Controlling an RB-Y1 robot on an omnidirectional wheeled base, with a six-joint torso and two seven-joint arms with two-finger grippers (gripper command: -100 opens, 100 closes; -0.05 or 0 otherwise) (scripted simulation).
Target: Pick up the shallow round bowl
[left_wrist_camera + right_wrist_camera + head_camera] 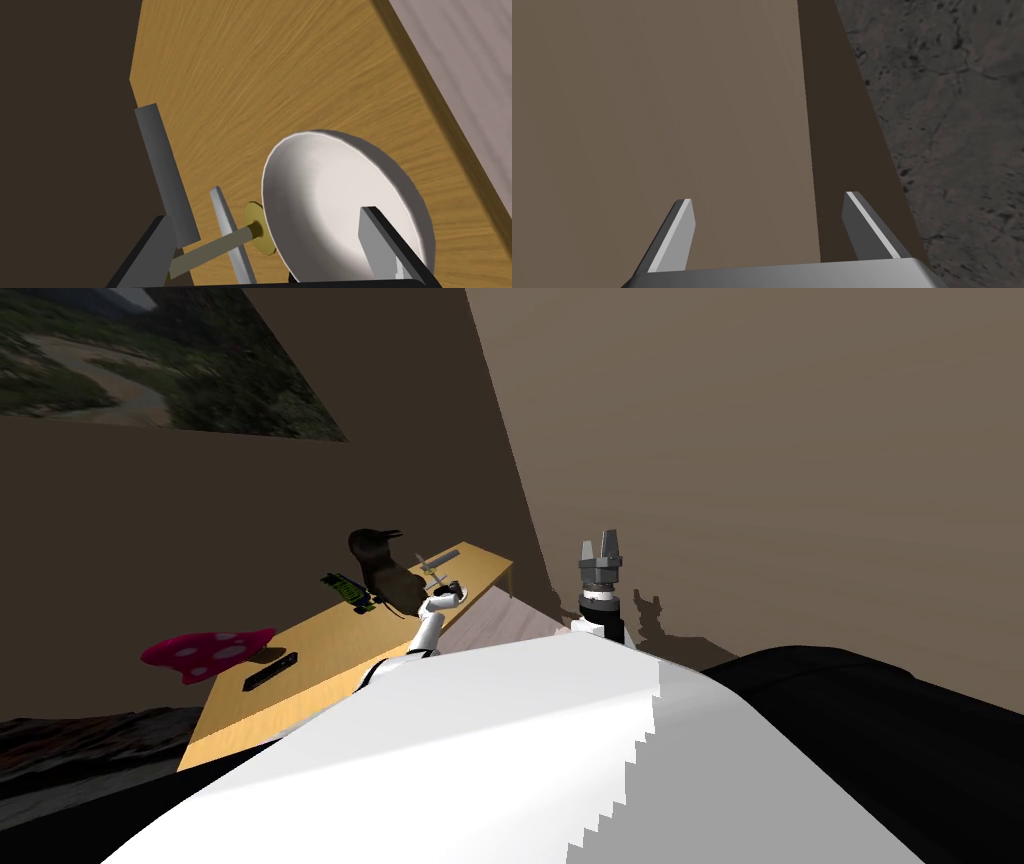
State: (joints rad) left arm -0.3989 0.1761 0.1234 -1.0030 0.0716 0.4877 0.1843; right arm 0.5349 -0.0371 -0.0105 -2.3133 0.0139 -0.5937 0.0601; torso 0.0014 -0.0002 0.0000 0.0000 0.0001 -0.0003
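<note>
Fingers (160, 160) of the left gripper (260, 160) spread wide, one over the white bowl (325, 195). Bowl sits near the bench (260, 75) edge; blade (225, 215) and rod (215, 247) beside it. Right gripper (599, 540) fingers apart, raised.

the bowl (325, 200) sits on the surface (275, 65) under one finger of the left tool (258, 160). a rod (215, 246) and a strip (226, 217) lie between its fingers.
</note>
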